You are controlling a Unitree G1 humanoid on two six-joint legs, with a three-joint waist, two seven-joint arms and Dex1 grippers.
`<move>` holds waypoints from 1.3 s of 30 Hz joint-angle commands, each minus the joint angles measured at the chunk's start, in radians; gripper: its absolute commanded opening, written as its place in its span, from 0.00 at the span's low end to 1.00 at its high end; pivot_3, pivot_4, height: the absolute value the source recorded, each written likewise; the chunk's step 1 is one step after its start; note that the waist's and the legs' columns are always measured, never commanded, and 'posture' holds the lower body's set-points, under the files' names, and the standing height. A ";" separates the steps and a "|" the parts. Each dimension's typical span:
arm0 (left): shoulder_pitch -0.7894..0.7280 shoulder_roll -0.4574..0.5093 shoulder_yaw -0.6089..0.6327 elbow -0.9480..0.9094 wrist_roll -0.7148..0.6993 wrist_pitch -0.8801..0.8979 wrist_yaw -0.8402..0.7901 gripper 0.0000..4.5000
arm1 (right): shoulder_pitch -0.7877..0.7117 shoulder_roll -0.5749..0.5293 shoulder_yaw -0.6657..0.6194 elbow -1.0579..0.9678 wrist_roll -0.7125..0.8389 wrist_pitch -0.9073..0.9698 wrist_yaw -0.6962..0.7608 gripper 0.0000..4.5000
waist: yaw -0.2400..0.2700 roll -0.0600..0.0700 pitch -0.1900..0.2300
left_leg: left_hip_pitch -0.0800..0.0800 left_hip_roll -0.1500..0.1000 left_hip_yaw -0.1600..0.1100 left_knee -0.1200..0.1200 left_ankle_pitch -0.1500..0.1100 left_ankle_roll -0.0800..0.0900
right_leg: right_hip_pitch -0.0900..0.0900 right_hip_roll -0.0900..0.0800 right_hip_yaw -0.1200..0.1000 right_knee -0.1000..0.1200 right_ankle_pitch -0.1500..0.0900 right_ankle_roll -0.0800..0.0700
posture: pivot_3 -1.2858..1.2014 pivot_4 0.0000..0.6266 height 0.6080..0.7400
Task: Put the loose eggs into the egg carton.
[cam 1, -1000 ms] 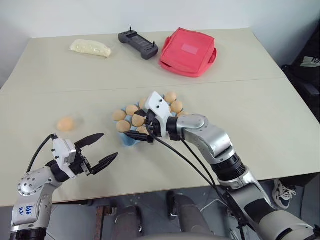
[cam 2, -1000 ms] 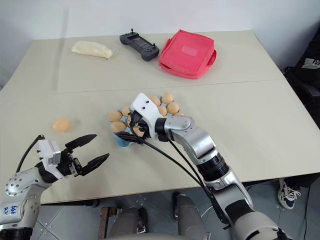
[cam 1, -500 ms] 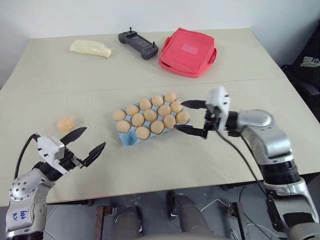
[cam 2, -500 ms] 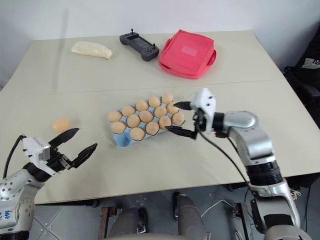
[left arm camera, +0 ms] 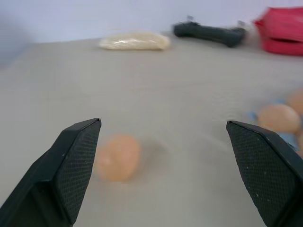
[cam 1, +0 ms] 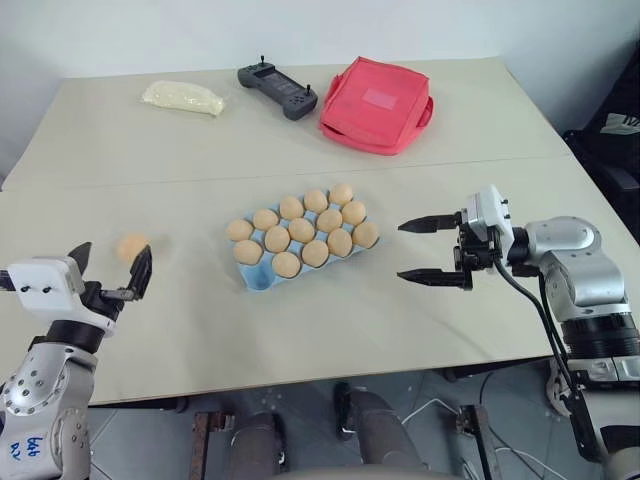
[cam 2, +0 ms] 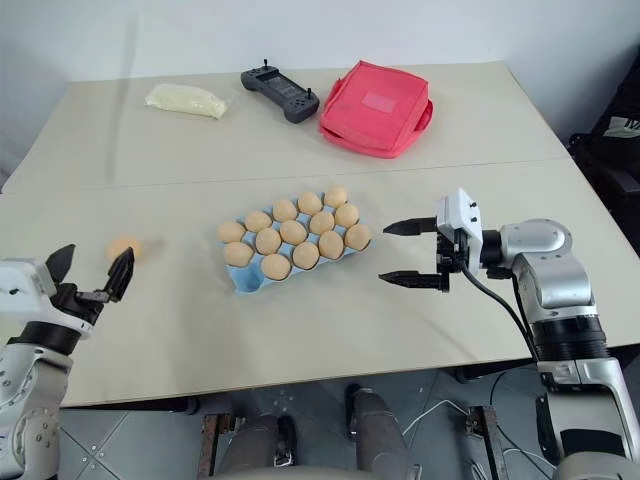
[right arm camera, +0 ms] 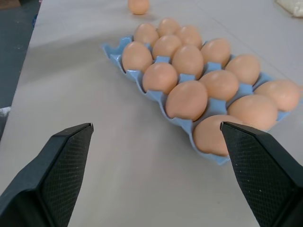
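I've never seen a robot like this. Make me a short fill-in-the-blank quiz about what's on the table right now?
1. The loose egg lies on the table in front of the robot's ____ gripper.
2. The egg carton is coloured light ____.
3. The fingers of the right gripper are ____ and hold nothing.
4. The black controller lies between the pale bag and the ____ pouch.

Missing words: left; blue; open; red
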 commanded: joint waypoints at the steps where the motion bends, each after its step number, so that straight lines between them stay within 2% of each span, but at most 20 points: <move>1: -0.091 -0.011 -0.001 -0.003 0.032 0.095 0.127 1.00 | -0.039 0.036 0.005 0.009 -0.008 -0.026 -0.013 1.00 | 0.002 0.000 0.000 | 0.000 0.000 0.000 0.000 0.000 0.000 | 0.001 0.000 0.000 0.000 0.000 0.000 | 0.52 0.24 1.00; 4: -0.162 0.014 -0.036 0.049 0.044 0.216 0.159 1.00 | -0.043 0.057 0.008 0.005 -0.014 -0.025 -0.021 1.00 | 0.007 0.000 0.000 | 0.000 -0.001 -0.001 0.000 0.001 0.000 | 0.001 0.000 0.000 0.001 0.001 0.001 | 0.52 0.24 1.00; 13: -0.403 0.032 -0.049 0.319 0.120 0.233 0.226 1.00 | 0.010 0.049 -0.016 -0.078 -0.003 0.010 -0.076 1.00 | 0.025 0.000 0.000 | 0.000 -0.001 -0.001 0.000 0.001 -0.002 | -0.001 -0.001 -0.003 0.005 0.001 0.001 | 0.52 0.24 1.00; 28: -0.509 0.050 -0.122 0.590 0.195 0.194 0.169 1.00 | 0.095 0.011 -0.053 -0.194 0.016 0.070 -0.148 1.00 | 0.024 0.000 0.000 | 0.001 -0.002 0.000 0.001 0.001 -0.003 | -0.001 -0.001 -0.005 0.008 0.001 0.002 | 0.52 0.24 1.00; 32: -0.511 0.037 -0.125 0.590 0.190 0.199 0.156 0.81 | 0.084 0.006 -0.057 -0.185 0.012 0.066 -0.157 1.00 | 0.025 -0.001 0.000 | 0.001 -0.002 0.000 0.001 0.001 -0.003 | -0.001 -0.002 -0.005 0.008 0.001 0.002 | 0.52 0.24 1.00; 37: -0.505 0.049 -0.154 0.544 0.188 0.204 0.111 0.47 | 0.080 0.002 -0.059 -0.175 0.010 0.063 -0.159 1.00 | 0.025 -0.001 0.000 | 0.001 -0.002 0.000 0.001 0.001 -0.003 | -0.001 -0.002 -0.005 0.008 0.001 0.002 | 0.52 0.24 1.00; 39: -0.494 0.059 -0.173 0.488 0.178 0.197 0.067 0.45 | 0.079 -0.001 -0.065 -0.170 0.013 0.061 -0.155 1.00 | 0.025 -0.001 0.000 | 0.001 -0.002 0.000 0.001 0.001 -0.003 | -0.001 -0.002 -0.005 0.008 0.001 0.002 | 0.52 0.24 1.00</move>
